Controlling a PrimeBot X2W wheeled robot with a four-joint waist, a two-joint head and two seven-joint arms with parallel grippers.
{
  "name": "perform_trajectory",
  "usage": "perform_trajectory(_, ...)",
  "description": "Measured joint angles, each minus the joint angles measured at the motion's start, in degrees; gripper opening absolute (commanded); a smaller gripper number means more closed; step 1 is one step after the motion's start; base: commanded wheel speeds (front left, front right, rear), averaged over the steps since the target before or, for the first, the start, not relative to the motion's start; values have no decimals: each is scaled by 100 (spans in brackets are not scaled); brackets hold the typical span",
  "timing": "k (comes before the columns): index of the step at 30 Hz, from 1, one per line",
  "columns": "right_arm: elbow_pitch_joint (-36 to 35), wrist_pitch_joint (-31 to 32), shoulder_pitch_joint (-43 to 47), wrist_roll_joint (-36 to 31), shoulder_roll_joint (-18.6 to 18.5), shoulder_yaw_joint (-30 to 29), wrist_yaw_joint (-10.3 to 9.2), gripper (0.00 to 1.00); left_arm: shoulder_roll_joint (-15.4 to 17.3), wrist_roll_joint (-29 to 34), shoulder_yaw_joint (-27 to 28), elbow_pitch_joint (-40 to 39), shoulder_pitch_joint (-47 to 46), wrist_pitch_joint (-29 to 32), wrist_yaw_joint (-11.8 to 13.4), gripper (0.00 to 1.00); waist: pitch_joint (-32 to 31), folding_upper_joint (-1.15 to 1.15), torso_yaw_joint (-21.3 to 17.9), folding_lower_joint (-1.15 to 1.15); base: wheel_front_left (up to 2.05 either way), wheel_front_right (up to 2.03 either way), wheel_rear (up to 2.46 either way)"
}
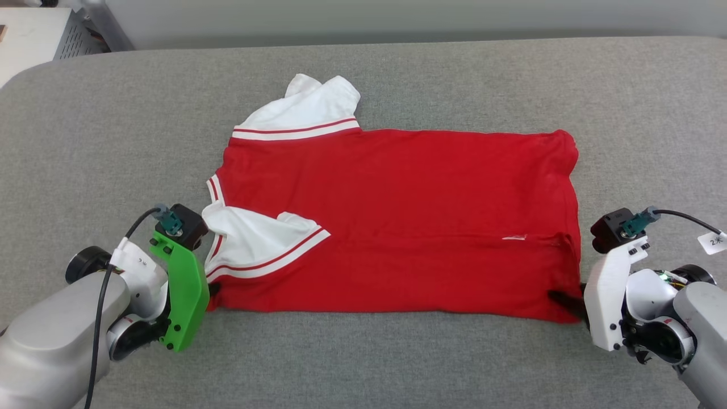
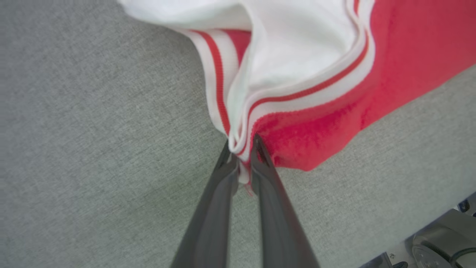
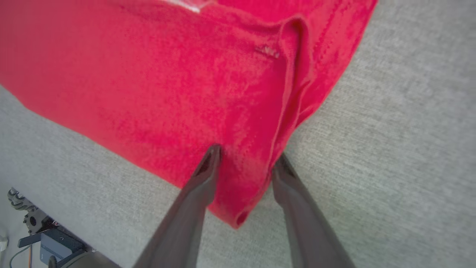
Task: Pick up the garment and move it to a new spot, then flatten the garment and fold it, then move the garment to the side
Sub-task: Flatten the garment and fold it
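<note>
The garment (image 1: 397, 216) lies spread across the middle of a grey padded surface (image 1: 363, 363), its length running left to right in the head view, neck end toward the robot's left and hem toward its right. Its red body is mostly flat, with a shallow crease running parallel to the near edge and a small white mark (image 1: 514, 237) along that crease. One white sleeve (image 1: 306, 108) with striped trim juts out past the far edge, a little rumpled; the other sleeve (image 1: 255, 238) is folded over the red cloth at the near-left corner. The left gripper (image 2: 241, 149) is pinched tight on that corner, its two dark fingers clamping the striped trim where white meets red. At the opposite near corner the right gripper (image 3: 247, 152) has its fingers parted, one over the red cloth and one at the hem's outer edge above the grey surface; whether the tips press into the fabric is hard to judge from here. A green bracket (image 1: 184, 289) sits on the left wrist, a white bracket (image 1: 608, 295) on the right.
</note>
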Motion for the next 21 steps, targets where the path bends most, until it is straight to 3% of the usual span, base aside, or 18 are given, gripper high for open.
perform_trajectory(8,-371,-385,250,148,-83,80,1,0,98,-73,-21,-13,149,-109,0,0,-336,0,-85,0,0,0,0)
perform_trajectory(21,-1098,-420,947,318,-773,-341,7,0,587,-267,-41,-679,678,-140,104,0,-881,0,-153,0,0,0,0)
